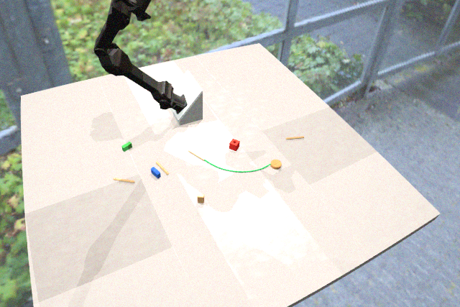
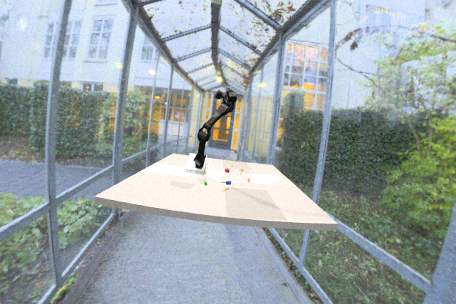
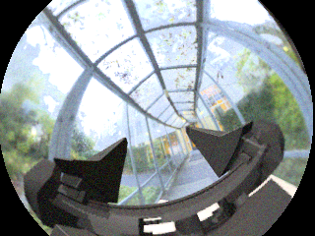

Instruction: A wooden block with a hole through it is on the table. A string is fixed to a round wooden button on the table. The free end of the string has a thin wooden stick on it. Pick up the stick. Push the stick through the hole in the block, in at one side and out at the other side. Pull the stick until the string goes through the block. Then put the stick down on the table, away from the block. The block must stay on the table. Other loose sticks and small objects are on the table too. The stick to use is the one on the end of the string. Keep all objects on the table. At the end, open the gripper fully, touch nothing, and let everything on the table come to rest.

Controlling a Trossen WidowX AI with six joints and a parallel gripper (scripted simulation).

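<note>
A small red block (image 1: pixel 233 144) (image 2: pixel 226 170) stands on the table, with a dark spot like a hole on its top. The round wooden button (image 1: pixel 275 164) (image 2: pixel 241 170) lies to its right in the top view. A green string (image 1: pixel 241 172) runs in a curve from the button to the thin wooden stick (image 1: pixel 196 155), which lies flat left of the red block. The string passes in front of the block, not through it. My gripper (image 3: pixel 157 135) is open and empty, raised high above the table and far from the stick. Its fingers point away from the tabletop.
Loose sticks lie at the left (image 1: pixel 123 180), beside the blue block (image 1: pixel 155 172) (image 2: pixel 228 182), and at the right (image 1: pixel 295 137). A green block (image 1: pixel 126 146) (image 2: pixel 205 183) and a tan block (image 1: pixel 200 199) (image 2: pixel 248 179) also lie on the table. The arm's base is at the back.
</note>
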